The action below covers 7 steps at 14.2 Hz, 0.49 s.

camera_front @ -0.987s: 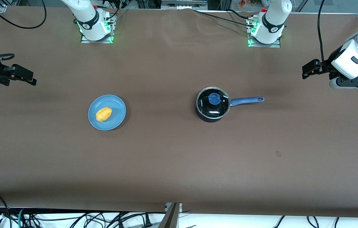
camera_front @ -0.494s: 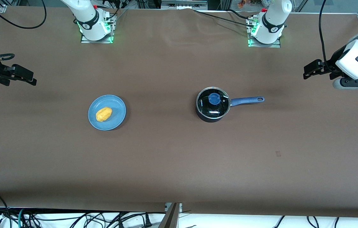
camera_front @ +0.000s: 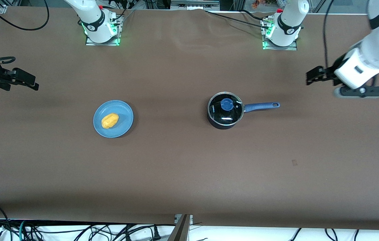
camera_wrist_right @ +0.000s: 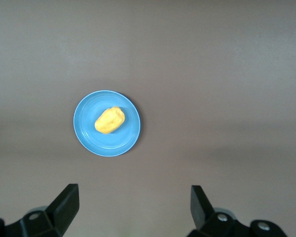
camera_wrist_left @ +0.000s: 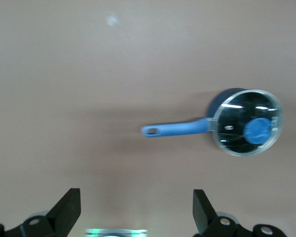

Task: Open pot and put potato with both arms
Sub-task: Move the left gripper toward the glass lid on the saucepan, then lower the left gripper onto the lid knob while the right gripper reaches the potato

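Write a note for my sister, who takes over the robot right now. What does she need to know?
Left gripper: open, empty, in the air over bare table at the left arm's end.
Right gripper: open, empty, waiting at the right arm's end.
Pot: mid-table, glass lid on, blue handle pointing toward the left arm's end.
Potato: lying on the blue plate, toward the right arm's end.
Done: nothing.
Left: lift the lid off, pick up the potato, put it in the pot.

Front view: high, facing both robot bases, covering the whole tabletop [camera_front: 189, 174]. Left wrist view: looks straight down, sharing the lidded saucepan [camera_wrist_left: 246, 122]. Right wrist view: straight down, sharing the potato's blue plate [camera_wrist_right: 87, 133].
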### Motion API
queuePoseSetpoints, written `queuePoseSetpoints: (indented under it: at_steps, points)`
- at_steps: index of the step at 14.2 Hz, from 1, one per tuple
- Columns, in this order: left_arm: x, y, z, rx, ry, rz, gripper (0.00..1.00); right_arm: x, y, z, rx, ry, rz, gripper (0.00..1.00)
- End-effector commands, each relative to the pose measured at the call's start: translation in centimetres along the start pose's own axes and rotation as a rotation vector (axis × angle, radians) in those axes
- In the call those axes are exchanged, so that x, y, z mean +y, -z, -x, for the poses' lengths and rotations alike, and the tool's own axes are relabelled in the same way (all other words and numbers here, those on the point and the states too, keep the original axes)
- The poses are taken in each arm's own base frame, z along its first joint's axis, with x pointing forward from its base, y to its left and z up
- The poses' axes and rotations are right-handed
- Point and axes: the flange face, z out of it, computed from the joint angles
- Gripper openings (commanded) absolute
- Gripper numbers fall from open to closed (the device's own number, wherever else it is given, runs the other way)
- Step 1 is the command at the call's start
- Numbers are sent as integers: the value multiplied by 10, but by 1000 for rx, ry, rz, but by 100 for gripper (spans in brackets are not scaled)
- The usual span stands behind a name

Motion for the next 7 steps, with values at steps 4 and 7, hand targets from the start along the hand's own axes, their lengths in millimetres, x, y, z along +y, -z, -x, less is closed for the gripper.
queuePoseSetpoints:
  at_steps: [4,7]
  points:
    - [98,-71,-26,-44,166,131,100,-1,5,-4,9,10,-16,100]
    - [159,-109,-22,-37,189,154,100,-4,-4,-10,6,19,-16,100]
